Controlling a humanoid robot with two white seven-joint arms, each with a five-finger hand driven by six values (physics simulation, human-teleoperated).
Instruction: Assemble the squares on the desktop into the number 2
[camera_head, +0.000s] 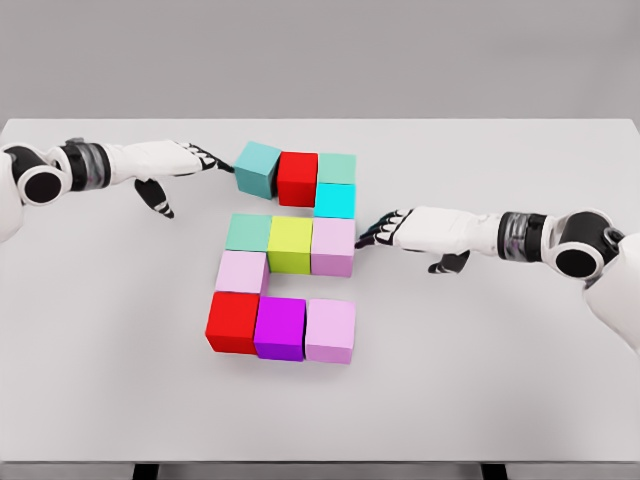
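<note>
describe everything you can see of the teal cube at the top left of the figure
The teal cube is a plain matte block with sharp edges, resting flat on the white table. It forms the left end of the top row, turned slightly out of line with its neighbours. Its right side meets the red cube. The left hand has its dark fingertips at the cube's left face, seemingly pushing rather than grasping it.

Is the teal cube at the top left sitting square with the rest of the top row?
No: the teal cube is turned at an angle to the red cube beside it, with the left hand at its left side.
</note>
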